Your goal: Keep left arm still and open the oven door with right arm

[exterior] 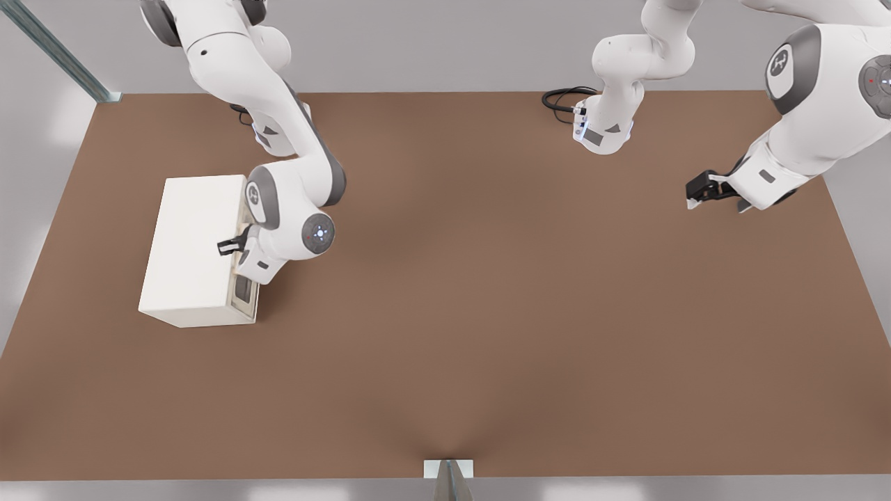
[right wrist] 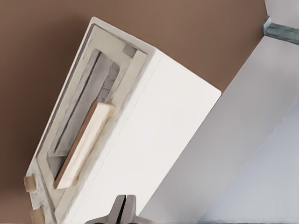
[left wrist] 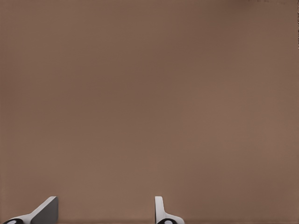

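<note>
Pincer [exterior: 228, 245] of the right arm [exterior: 278, 174] hangs over the top of the oven [exterior: 191, 250], close to the edge above the oven door [exterior: 245, 289]. In the right wrist view its two dark fingers [right wrist: 122, 211] lie pressed together with nothing between them, so it is clenched on empty air.

That cream-white box stands on the brown counter [exterior: 487, 313] toward the front view's left, its door face turned to the front view's right and mostly hidden behind the arm. From the wrist camera the door looks closed, flat against the oven body, with a tan bar handle [right wrist: 84, 144] running along the window [right wrist: 86, 105]. Behind the glass only grey, ribbed surfaces show; whether anything sits inside cannot be told. Two small tan knobs [right wrist: 30, 183] sit at one end of the front face. No lettering or brand mark can be read on the oven.
</note>
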